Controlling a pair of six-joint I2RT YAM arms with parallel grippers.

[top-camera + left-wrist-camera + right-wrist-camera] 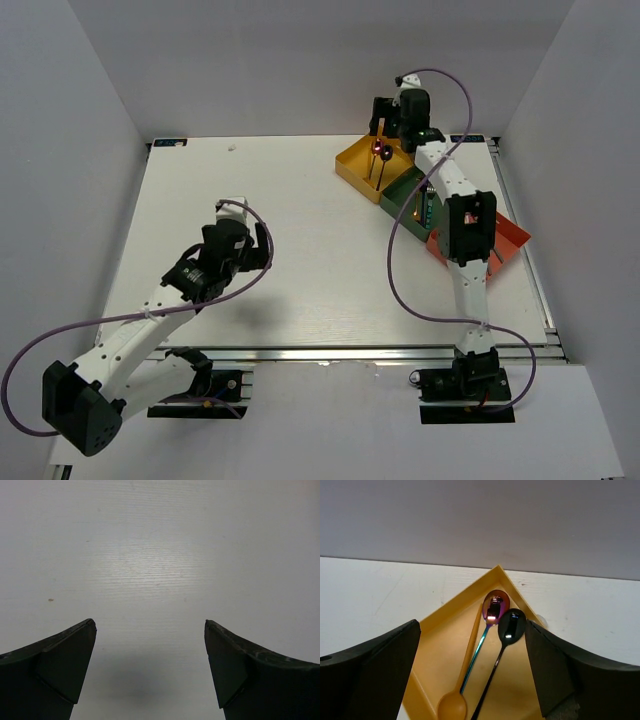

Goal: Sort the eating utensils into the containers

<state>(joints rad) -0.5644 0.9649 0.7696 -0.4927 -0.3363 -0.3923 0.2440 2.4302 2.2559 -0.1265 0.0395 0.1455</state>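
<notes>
On the white table [300, 250], a square yellow tray [358, 163], dark green tray [401, 188] and red-orange tray [510, 238] line the far right corner. Jaws apart, the left gripper [150, 626] hangs over bare table left of the middle, the right gripper [472, 626] over the yellow tray's orange spoon [452, 705], iridescent purple spoon [492, 611] and black spoon [511, 626].

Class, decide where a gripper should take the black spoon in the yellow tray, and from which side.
Take the black spoon mid-handle, from above, closing across its thin width. Its bowl is tucked into the yellow tray's corner, probably hard to get around. The handle lies over open tray floor, though the purple spoon sits close beside it.
</notes>
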